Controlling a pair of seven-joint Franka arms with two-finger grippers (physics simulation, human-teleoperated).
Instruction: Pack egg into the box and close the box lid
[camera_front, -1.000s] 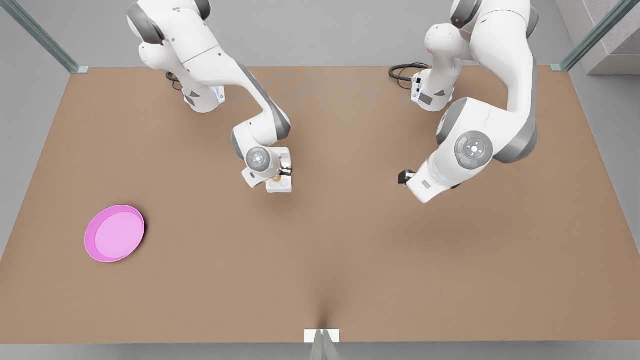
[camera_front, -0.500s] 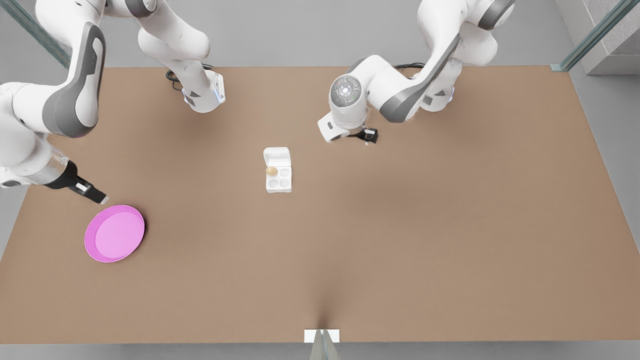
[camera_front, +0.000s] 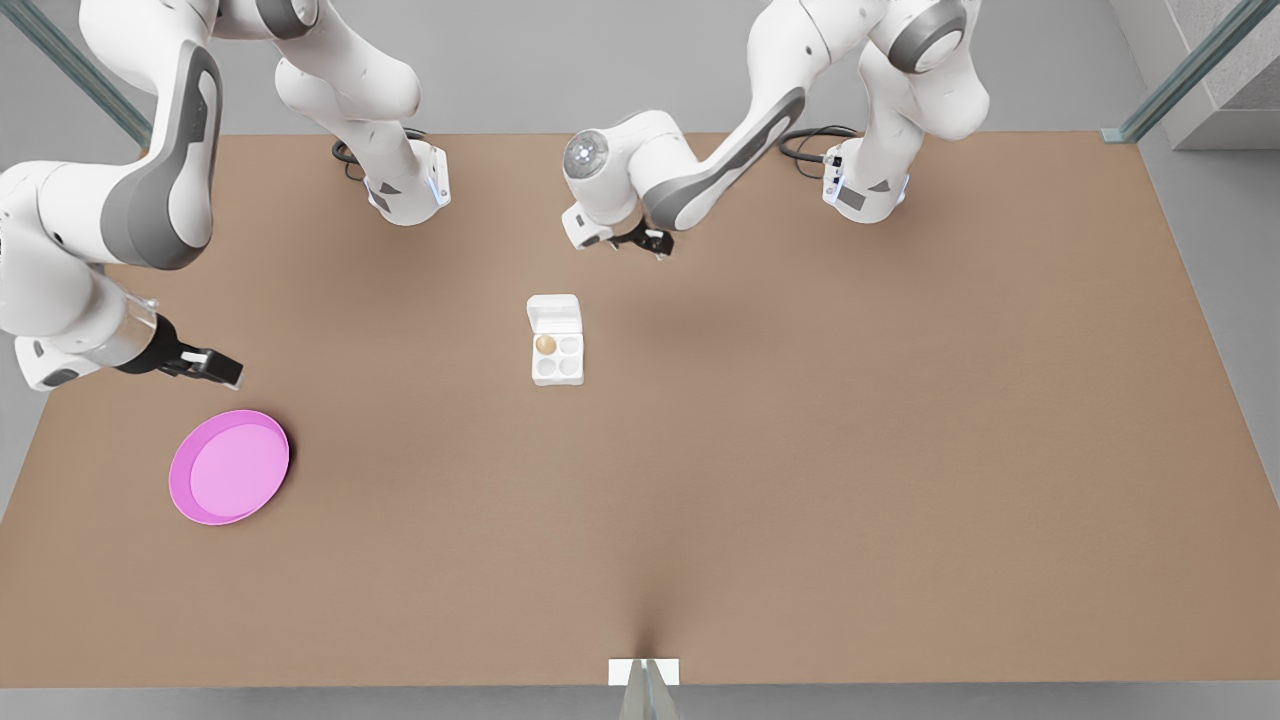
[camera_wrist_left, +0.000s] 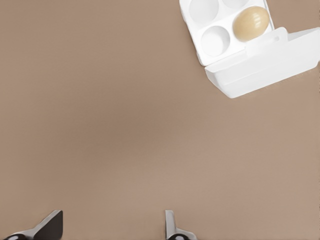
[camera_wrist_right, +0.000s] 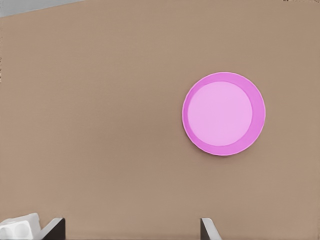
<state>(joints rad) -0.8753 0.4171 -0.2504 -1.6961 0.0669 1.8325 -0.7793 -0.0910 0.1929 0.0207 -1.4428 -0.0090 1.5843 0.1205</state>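
Observation:
The white box (camera_front: 557, 358) sits mid-table with its lid (camera_front: 554, 312) folded open on the far side. The tan egg (camera_front: 545, 344) rests in the cup beside the lid, toward the front view's left. My left gripper (camera_front: 640, 243) hovers behind the box toward the front view's right, open and holding nothing. The left wrist view shows its gripper (camera_wrist_left: 110, 227) spread wide, with the egg (camera_wrist_left: 251, 23), box (camera_wrist_left: 222, 20) and lid (camera_wrist_left: 265, 65) beyond. My right gripper (camera_front: 225, 372) hangs open above the table at the front view's left, far from the box. A white box corner (camera_wrist_right: 20, 226) shows beside the gripper (camera_wrist_right: 131, 229).
A round pink plate (camera_front: 230, 467) lies near the front view's left edge, just in front of the right gripper; it also appears in the right wrist view as the plate (camera_wrist_right: 223, 114). Both arm bases stand at the table's far edge. Bare brown table (camera_front: 800, 480) surrounds the box.
A second ago the right gripper was at the box with the egg. It has let go and swung away to above the plate. The left arm has swung in behind the box.

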